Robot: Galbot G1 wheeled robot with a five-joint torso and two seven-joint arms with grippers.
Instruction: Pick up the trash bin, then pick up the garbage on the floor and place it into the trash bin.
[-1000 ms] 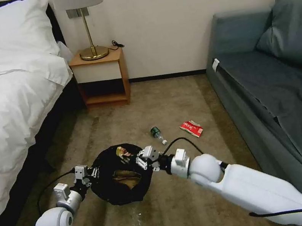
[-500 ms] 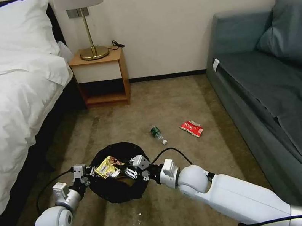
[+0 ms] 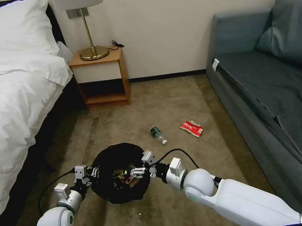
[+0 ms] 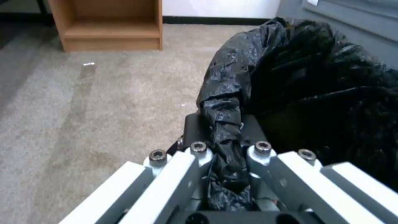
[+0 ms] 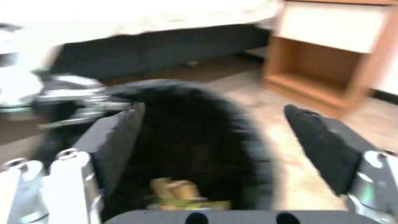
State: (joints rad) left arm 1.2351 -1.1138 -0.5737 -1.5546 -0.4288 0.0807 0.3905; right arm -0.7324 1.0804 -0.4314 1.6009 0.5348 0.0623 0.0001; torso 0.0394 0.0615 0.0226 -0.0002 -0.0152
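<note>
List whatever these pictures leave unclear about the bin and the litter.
- Trash bin: the head view shows no white wall, because the black bag covers it.
- Litter in the bin: blurred in the right wrist view, so the pieces can't be counted.
- Bottle label: too small to read from the head view.
- Left claw: the bag rim hides its inner pads.

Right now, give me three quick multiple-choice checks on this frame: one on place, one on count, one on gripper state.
1. Where does the red-and-white packet lie?
A. on the bed
B. on the carpet near the sofa
C. in the bin

2. How many litter items lie on the open carpet?
A. two
B. none
C. four

3. The right gripper is:
A. shut on the bottle
B. open over the bin
C. shut on the rim

B: the red-and-white packet lies on carpet beside the sofa.
A: the packet and bottle.
B: right gripper fingers spread above the trash bin; the left gripper clamps its rim.
</note>
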